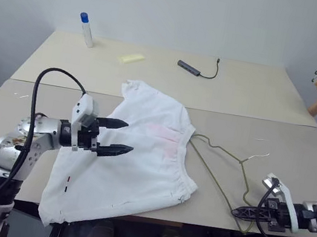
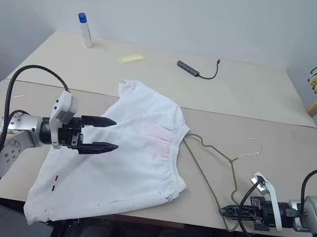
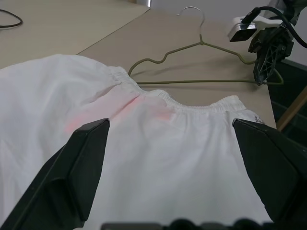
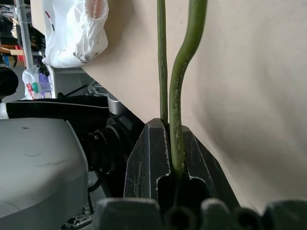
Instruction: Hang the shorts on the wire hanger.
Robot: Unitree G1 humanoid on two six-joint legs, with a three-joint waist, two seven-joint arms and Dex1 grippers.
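Left eye view: one shorts (image 1: pixel 139 158), one wire hanger (image 1: pixel 223 167)

Left gripper (image 1: pixel 119 136) has its black jaws wide apart just over the big white cloth shorts (image 1: pixel 138 164), nothing between them. Right gripper (image 1: pixel 239 212) is clamped on the thin olive wire hanger (image 1: pixel 223 167); bare beige tabletop (image 1: pixel 275 151) beyond its jaws

The shorts (image 1: pixel 133 157) lie on the tabletop (image 1: pixel 276 145), one leg overhanging its near edge; the wire hanger (image 1: pixel 223 167) lies just right of them; a bottle (image 1: pixel 86 29) and a cable (image 1: pixel 196 70) sit behind.
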